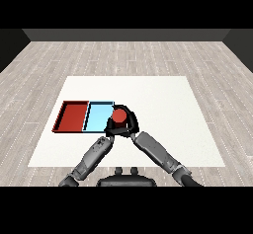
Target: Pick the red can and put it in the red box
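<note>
- My right hand (128, 122) curls round the red cylindrical can (118, 115), at the light blue tray's (97, 117) right edge.
- Flat red tray (71, 115) sits left of it.
- My left hand (109, 131): can't tell its fingers.

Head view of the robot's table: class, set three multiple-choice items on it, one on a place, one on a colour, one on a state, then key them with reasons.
1. Where is the red can?
A. at the light blue tray's right edge
B. inside the red tray
C. at the table's far right corner

2. Which tray lies further left?
A. light blue tray
B. red tray
C. a green one

3. What is the right hand doing?
A. resting flat
B. curled round the can
C. pointing upward

Key: 1 A, the can sits by that edge; 2 B, red is leftmost; 3 B, black fingers wrap the can.
</note>
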`<action>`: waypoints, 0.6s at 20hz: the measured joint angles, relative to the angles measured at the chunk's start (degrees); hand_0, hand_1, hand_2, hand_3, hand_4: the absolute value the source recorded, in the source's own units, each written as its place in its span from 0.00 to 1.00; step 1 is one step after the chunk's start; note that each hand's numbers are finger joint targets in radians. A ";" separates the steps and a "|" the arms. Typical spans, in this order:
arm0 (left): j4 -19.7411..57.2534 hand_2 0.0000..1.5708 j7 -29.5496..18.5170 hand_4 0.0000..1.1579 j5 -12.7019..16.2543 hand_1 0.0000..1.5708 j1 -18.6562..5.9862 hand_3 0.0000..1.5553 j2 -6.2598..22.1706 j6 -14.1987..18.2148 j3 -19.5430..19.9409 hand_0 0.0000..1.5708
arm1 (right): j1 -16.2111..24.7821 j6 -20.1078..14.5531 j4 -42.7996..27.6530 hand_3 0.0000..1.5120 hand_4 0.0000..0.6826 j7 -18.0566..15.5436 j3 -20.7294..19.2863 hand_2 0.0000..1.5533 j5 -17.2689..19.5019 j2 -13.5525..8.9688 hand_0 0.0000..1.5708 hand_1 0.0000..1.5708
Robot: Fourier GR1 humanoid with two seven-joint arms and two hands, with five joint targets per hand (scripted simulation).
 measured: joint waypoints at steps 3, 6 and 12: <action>-0.17 0.98 0.42 0.97 -0.73 1.00 0.54 0.94 -0.13 0.88 -0.45 1.00 | 1.11 2.00 0.28 0.00 0.00 0.02 -1.26 0.00 1.53 0.46 0.00 0.00; -0.31 1.00 -0.03 0.98 -1.80 1.00 0.83 0.97 -0.55 -0.02 0.14 1.00 | 0.68 1.86 -0.27 0.00 0.00 1.02 -1.92 0.00 2.37 0.79 0.00 0.00; 0.79 1.00 0.43 0.98 -0.65 1.00 1.06 0.97 -0.29 -0.53 2.20 1.00 | 3.23 3.17 -2.73 0.00 0.00 0.52 -4.90 0.00 3.46 0.02 0.00 0.00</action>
